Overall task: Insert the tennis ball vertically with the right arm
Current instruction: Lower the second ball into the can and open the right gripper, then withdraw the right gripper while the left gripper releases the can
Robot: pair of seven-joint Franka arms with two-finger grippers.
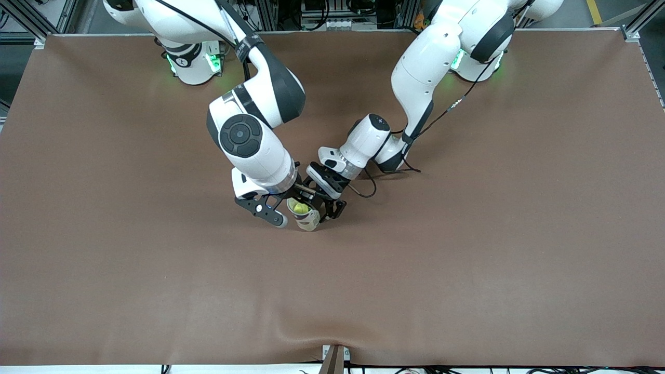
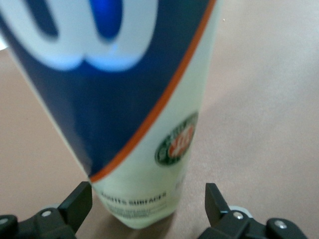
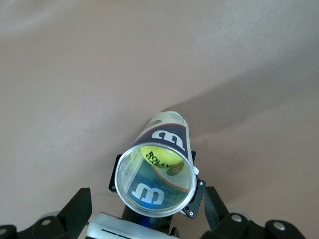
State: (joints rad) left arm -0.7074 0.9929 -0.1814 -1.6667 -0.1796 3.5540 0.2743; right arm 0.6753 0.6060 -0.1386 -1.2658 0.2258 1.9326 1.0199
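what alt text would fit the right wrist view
Looking down into an open tennis ball can standing on a brown table, a yellow-green ball resting inside. The right gripper's open fingers flank the can's mouth, and the left gripper sits at the can's side, lower down.

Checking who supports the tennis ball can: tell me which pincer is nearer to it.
Left. The left pincer brackets the tennis ball can low down, fingers either side. The right pincer, open, hangs just over its mouth.
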